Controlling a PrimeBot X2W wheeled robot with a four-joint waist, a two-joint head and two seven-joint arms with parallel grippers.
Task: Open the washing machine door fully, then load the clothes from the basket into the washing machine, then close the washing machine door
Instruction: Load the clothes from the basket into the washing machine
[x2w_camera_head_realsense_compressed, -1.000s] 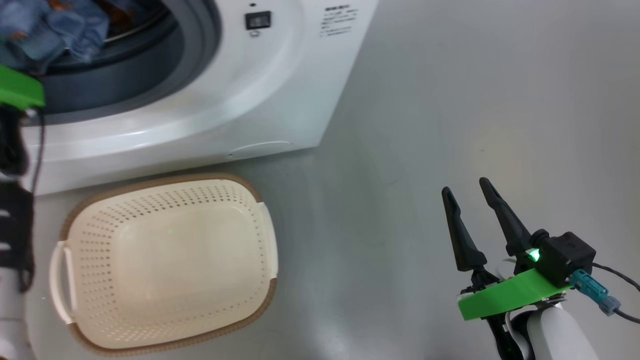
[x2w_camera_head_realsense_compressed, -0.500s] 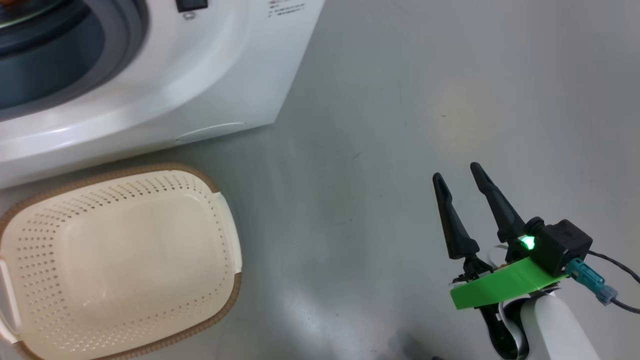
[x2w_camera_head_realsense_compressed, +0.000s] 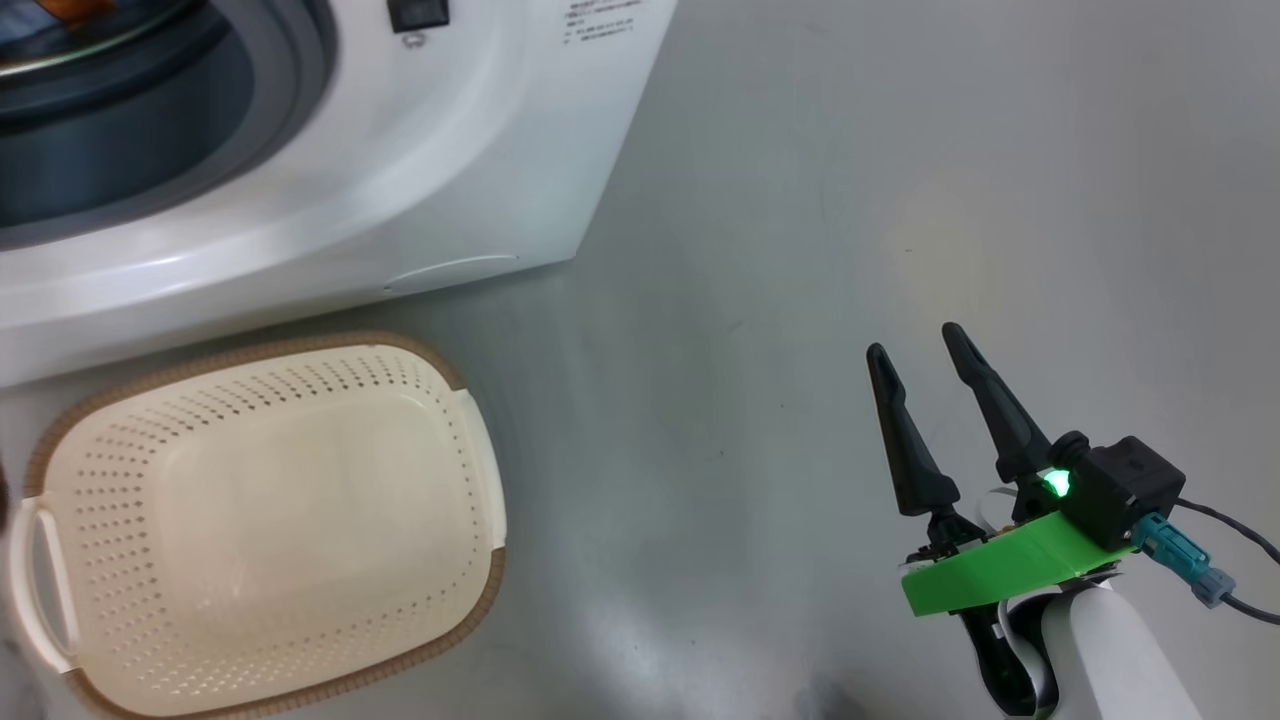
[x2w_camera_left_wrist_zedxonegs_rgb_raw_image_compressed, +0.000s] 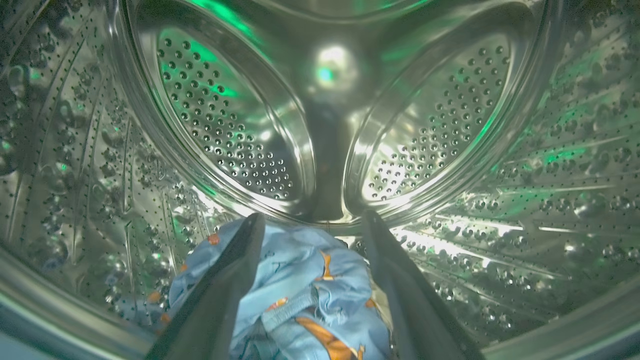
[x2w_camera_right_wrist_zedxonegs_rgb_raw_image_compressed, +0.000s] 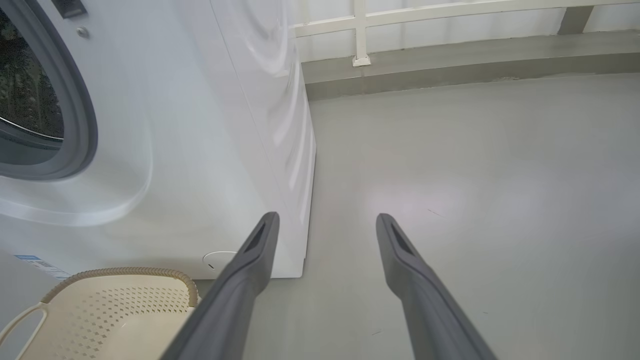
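The white washing machine (x2w_camera_head_realsense_compressed: 450, 160) stands at the upper left with its drum mouth uncovered; the door is out of view. In front of it on the floor sits the cream basket (x2w_camera_head_realsense_compressed: 270, 520), with nothing inside. Inside the steel drum (x2w_camera_left_wrist_zedxonegs_rgb_raw_image_compressed: 330, 125), my left gripper (x2w_camera_left_wrist_zedxonegs_rgb_raw_image_compressed: 310, 222) is open, its two fingers spread above blue clothes (x2w_camera_left_wrist_zedxonegs_rgb_raw_image_compressed: 300, 295) with orange-brown prints lying on the drum floor. My right gripper (x2w_camera_head_realsense_compressed: 915, 340) is open over bare floor to the right of the basket, holding nothing. In the right wrist view the right gripper (x2w_camera_right_wrist_zedxonegs_rgb_raw_image_compressed: 327, 217) points past the washing machine (x2w_camera_right_wrist_zedxonegs_rgb_raw_image_compressed: 200, 125) corner, with the basket (x2w_camera_right_wrist_zedxonegs_rgb_raw_image_compressed: 115, 310) at lower left.
Smooth grey floor (x2w_camera_head_realsense_compressed: 900, 200) spreads to the right of the machine. A low ledge with a white railing (x2w_camera_right_wrist_zedxonegs_rgb_raw_image_compressed: 360, 35) runs along the far side. A small blue label (x2w_camera_right_wrist_zedxonegs_rgb_raw_image_compressed: 32, 260) sits on the machine's lower corner.
The head camera shifted, so machine and basket slid across the picture. My green left wrist mount and the clothes at the drum mouth have left the head view. The right gripper stayed open in place.
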